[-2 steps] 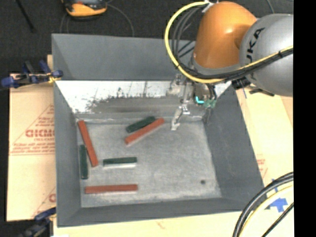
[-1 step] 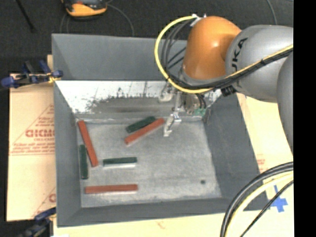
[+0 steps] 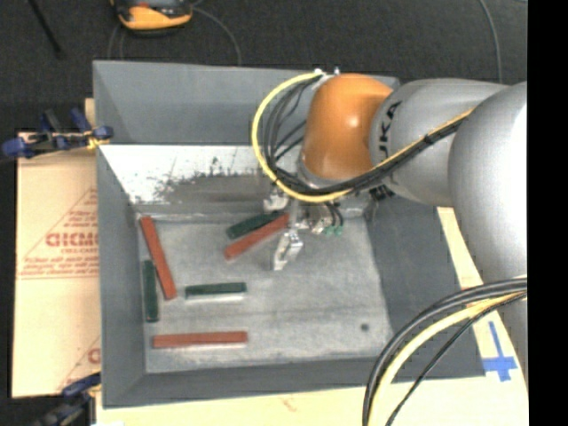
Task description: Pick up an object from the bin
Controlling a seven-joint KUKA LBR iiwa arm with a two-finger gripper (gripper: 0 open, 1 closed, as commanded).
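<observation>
Bin (image 3: 177, 105) middle: hung low over crossed red stick (image 3: 253, 240), green stick (image 3: 247, 229). Spread fingers (image 3: 286, 252) open astride their right ends, ready to pinch.

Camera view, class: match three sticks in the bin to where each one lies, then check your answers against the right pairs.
Things:
1 level red stick
2 slanted red stick
3 level dark green stick

Places:
A mid-floor, below-left of the tool
B near the left wall of the bin
C nearest the view's bottom edge

Pairs: 1-C, 2-B, 3-A
</observation>
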